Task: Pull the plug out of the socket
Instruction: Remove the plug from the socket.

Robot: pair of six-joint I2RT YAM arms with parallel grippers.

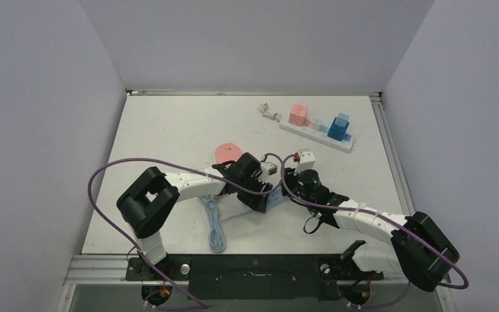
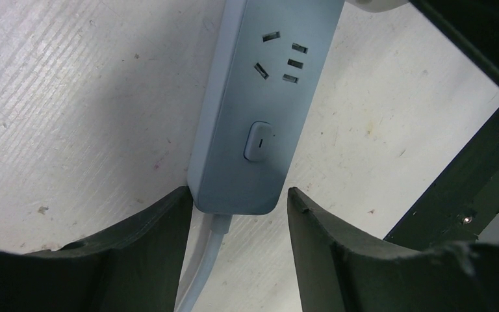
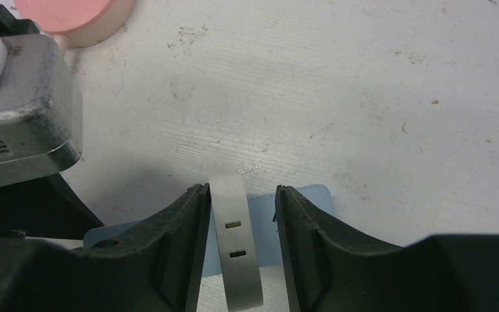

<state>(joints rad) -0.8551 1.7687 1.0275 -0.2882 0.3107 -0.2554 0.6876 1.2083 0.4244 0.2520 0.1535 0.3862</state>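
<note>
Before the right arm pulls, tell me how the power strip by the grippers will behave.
The power strip looks rigid, smooth plastic: likely to slide on the table, not bend. It seems slim and light, so it may lift with the plug unless the left gripper, flanking its cable end, braces it. Its cable looks floppy.
</note>
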